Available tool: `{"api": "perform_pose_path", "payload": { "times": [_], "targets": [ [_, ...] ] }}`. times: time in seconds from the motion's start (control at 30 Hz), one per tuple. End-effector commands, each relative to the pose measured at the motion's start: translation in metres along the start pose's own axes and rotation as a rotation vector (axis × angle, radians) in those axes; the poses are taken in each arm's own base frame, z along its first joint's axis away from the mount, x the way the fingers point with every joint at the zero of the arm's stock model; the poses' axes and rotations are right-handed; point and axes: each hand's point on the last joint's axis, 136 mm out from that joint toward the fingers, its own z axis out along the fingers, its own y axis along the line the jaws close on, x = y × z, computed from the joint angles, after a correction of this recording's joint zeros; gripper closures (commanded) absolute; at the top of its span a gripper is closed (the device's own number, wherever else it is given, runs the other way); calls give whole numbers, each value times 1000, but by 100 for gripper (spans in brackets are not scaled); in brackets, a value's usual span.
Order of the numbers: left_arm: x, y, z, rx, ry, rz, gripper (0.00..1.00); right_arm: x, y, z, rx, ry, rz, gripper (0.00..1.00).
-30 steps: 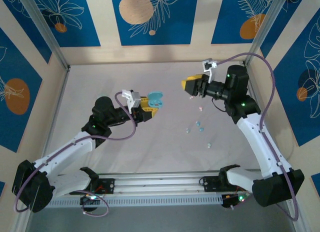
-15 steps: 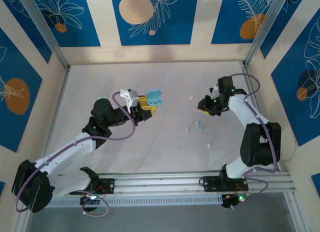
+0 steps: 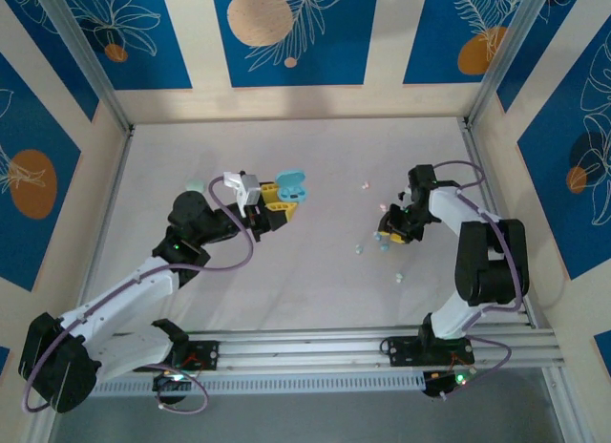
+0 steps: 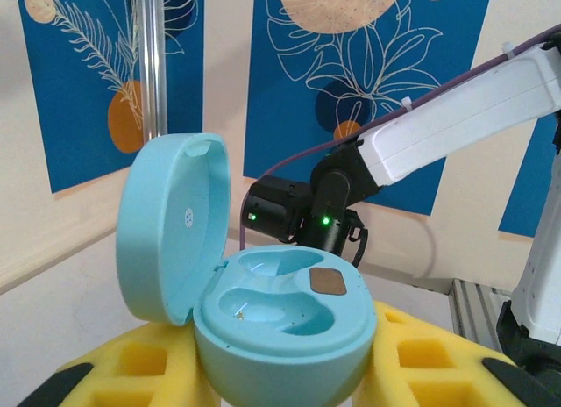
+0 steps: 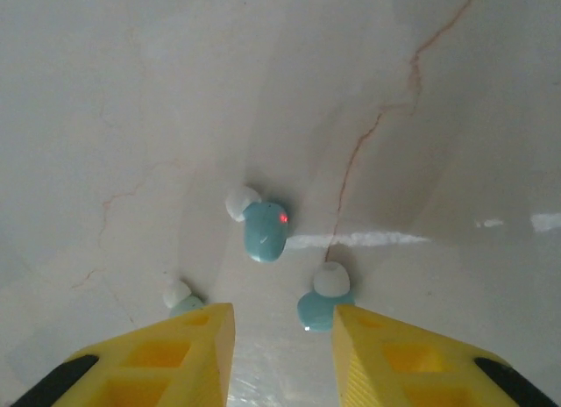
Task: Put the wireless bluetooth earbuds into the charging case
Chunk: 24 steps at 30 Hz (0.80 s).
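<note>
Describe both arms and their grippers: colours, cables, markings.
The left arm and right arm have white link shells, black joints with small green lights, and a looping purple cable each. The left gripper and right gripper carry blocky yellow fingers with square pockets and black patches.

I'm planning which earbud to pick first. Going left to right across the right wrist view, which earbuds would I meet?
Pale mint earbud → teal earbud with a red dot → lower teal earbud.
</note>
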Motion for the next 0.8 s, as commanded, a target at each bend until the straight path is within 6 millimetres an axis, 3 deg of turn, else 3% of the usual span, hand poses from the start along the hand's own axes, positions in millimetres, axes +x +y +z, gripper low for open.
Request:
{"api": "perform_pose_path", "payload": {
  "times": [0.0,0.3,0.77],
  "targets": [
    [-10,-6,-1,15,-30,20,66,-5,6,7,-27,14,-33,64],
    [-9,-8,-2,15,-25,16,66,-16,8,19,-50,27,-48,63],
    [-6,-5,0,12,-16,10,65,15,0,18,-49,93,-13,63]
  ]
}}
